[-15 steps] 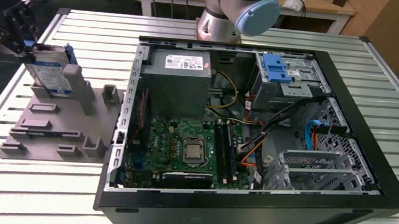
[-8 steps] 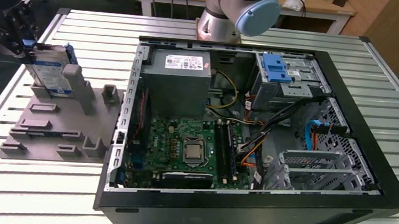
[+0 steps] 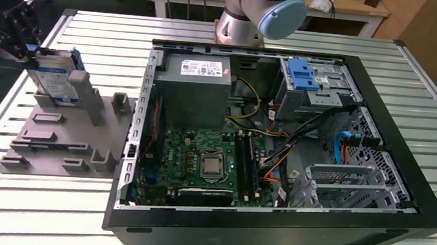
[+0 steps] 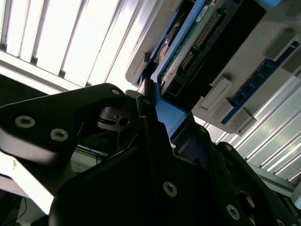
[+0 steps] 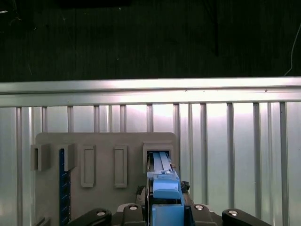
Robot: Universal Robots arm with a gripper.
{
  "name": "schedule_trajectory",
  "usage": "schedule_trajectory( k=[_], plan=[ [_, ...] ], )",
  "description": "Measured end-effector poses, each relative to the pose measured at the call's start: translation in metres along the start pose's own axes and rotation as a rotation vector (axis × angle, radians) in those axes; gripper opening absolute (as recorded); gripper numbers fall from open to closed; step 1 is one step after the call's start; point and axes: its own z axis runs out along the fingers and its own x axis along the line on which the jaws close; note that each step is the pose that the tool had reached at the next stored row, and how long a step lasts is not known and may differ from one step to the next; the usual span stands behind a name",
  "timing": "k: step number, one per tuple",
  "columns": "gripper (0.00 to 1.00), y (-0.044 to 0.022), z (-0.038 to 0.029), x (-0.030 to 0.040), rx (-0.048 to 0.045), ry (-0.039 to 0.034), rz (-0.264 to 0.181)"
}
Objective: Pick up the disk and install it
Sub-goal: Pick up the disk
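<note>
The disk (image 3: 53,75), silver with a white-and-blue label and blue rails, stands on edge in a slot of the grey fixture (image 3: 53,144) at the exterior view's left. My gripper (image 3: 27,53) is over its upper end, and its black fingers are shut on the blue rail. In the first wrist view the blue rail of the disk (image 5: 162,181) runs between the fingers of the gripper (image 5: 164,209), down into the fixture slot (image 5: 157,150). The second wrist view shows a black finger (image 4: 150,136) pressed against the disk's blue edge (image 4: 169,113).
An open computer case (image 3: 273,220) lies on the slatted metal table (image 3: 31,213). Inside are a grey power-supply box (image 3: 198,88), a motherboard (image 3: 208,162), cables and a drive bay with a blue latch (image 3: 304,76). The arm's base (image 3: 250,14) stands behind the case.
</note>
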Motion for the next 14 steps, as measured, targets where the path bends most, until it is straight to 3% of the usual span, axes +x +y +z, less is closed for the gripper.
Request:
schedule_trajectory(
  k=[7, 14],
  plan=[
    [0.36, 0.0, -0.0001, 0.0, 0.0001, 0.0001, 0.0],
    [0.36, 0.0, -0.0051, -0.0001, 0.0, 0.0017, 0.0]
  ],
)
